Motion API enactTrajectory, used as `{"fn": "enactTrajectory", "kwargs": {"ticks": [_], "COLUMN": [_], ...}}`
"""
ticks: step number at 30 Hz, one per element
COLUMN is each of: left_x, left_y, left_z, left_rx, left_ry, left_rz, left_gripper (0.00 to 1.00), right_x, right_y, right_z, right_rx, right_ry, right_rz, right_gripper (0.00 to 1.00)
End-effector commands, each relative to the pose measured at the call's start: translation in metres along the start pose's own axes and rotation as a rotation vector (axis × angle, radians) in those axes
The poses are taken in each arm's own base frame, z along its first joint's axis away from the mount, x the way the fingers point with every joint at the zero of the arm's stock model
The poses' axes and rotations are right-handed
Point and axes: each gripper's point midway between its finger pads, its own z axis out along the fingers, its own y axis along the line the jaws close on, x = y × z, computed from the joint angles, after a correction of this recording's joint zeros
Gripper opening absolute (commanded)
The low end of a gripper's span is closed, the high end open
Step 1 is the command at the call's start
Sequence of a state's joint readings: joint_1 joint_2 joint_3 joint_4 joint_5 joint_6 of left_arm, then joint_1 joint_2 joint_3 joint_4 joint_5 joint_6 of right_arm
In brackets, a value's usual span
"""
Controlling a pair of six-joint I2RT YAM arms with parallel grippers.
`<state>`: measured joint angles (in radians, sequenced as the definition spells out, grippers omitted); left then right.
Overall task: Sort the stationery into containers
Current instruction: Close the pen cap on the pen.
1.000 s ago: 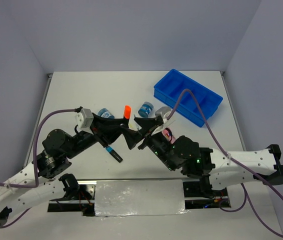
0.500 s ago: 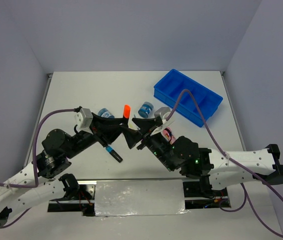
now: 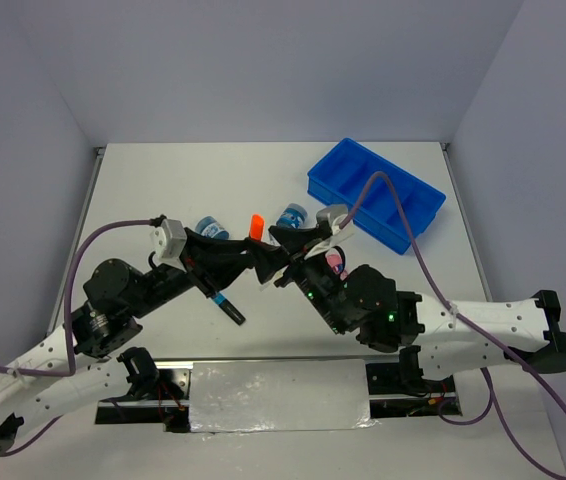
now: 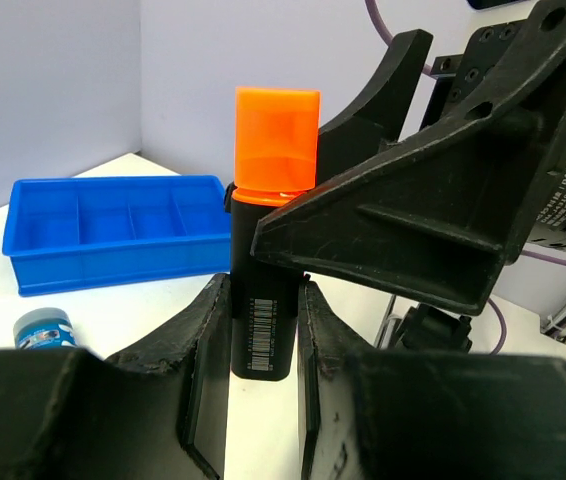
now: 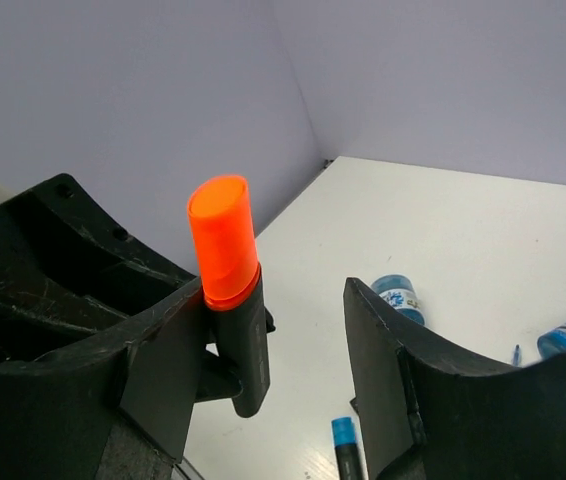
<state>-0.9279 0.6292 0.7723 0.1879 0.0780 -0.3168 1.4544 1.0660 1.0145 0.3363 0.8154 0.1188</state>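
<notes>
A black highlighter with an orange cap [image 3: 256,224] is held upright in the left gripper, high above mid-desk between two round blue tubs [image 3: 211,229], with a blue four-compartment plastic tray [image 3: 358,212] near the far right corner.

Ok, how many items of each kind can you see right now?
Highlighters: 2, orange-capped highlighter, blue-capped highlighter
Round blue tubs: 2
Pink item, partly hidden: 1
Blue tray: 1
Total: 6

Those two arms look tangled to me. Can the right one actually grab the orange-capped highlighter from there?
Probably yes. The left gripper holds the highlighter upright by its body, and the open right gripper has a finger on either side of it, with nothing between.
</notes>
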Motion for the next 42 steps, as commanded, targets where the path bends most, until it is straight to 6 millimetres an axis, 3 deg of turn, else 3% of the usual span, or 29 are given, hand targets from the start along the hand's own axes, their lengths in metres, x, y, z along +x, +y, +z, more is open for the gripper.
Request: {"fn": "enactTrajectory", "kwargs": {"ticks": [1, 10, 16, 20, 22, 27, 28, 30, 33, 34, 37, 39, 41, 42], "left_x": [-0.018, -0.021, -0.022, -0.023, -0.022, -0.019, -0.02, -0.019, -0.017, -0.019, -0.017, -0.013, -0.011, -0.011], "left_y": [-0.009, -0.009, 0.0, 0.002, 0.003, 0.006, 0.006, 0.006, 0.005, 0.003, 0.0, -0.006, -0.018, -0.022], "left_z": [-0.003, -0.003, 0.0, 0.0, 0.001, 0.002, 0.002, 0.003, 0.004, 0.004, 0.004, 0.003, 0.001, 0.0], "left_rx": [0.043, 0.037, -0.016, -0.027, -0.028, -0.043, -0.044, -0.046, -0.038, -0.03, -0.017, 0.014, 0.079, 0.101], "left_ry": [-0.065, -0.078, -0.07, -0.071, -0.065, -0.056, -0.052, -0.046, -0.031, -0.028, 0.007, 0.043, 0.067, 0.073], "left_rz": [0.016, 0.013, 0.016, 0.021, 0.022, 0.02, 0.022, 0.023, 0.028, 0.031, 0.034, 0.029, 0.025, 0.021], "left_gripper": [0.0, 0.0, 0.0, 0.0, 0.0, 0.05, 0.11, 0.19, 0.49, 0.67, 0.89, 0.99, 0.99, 0.99], "right_x": [-0.032, -0.018, -0.01, -0.007, -0.006, -0.007, -0.009, -0.01, -0.015, -0.015, -0.023, -0.024, -0.027, -0.028], "right_y": [-0.001, 0.013, 0.027, 0.03, 0.029, 0.029, 0.027, 0.026, 0.033, 0.033, 0.037, 0.042, 0.035, 0.042], "right_z": [0.0, 0.009, 0.013, 0.016, 0.017, 0.016, 0.016, 0.015, 0.01, 0.009, 0.005, -0.001, -0.001, -0.007], "right_rx": [0.02, -0.021, -0.063, -0.065, -0.057, -0.057, -0.05, -0.054, -0.122, -0.134, -0.211, -0.294, -0.312, -0.382], "right_ry": [-0.067, -0.03, 0.002, 0.009, 0.013, 0.012, 0.008, 0.003, -0.016, -0.015, -0.021, 0.004, 0.017, 0.027], "right_rz": [0.103, 0.085, 0.082, 0.074, 0.07, 0.063, 0.062, 0.066, 0.043, 0.03, -0.029, -0.061, -0.081, -0.085], "right_gripper": [0.62, 0.59, 0.51, 0.36, 0.16, 0.11, 0.02, 0.0, 0.0, 0.0, 0.0, 0.0, 0.0, 0.0]}}
